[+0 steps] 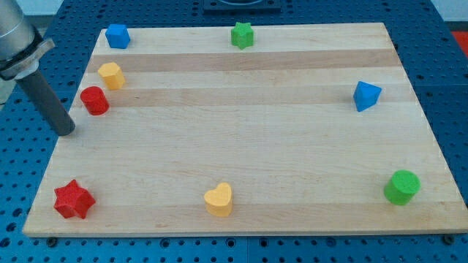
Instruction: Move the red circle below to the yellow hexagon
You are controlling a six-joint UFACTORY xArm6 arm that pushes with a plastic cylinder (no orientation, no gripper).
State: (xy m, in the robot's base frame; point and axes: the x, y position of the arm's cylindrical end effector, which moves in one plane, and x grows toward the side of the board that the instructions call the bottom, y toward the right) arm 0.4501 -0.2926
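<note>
The red circle [94,100] lies on the wooden board near its left edge. The yellow hexagon [111,75] sits just above and to the right of it, nearly touching. My tip [67,132] is at the board's left edge, below and to the left of the red circle, a short gap away. The rod slants up to the view's top left.
A blue block [117,36] is at the top left, a green star [242,34] at the top middle, a blue block [365,96] at the right. A green circle [401,187] is at the bottom right, a yellow heart [219,199] at the bottom middle, a red star [73,199] at the bottom left.
</note>
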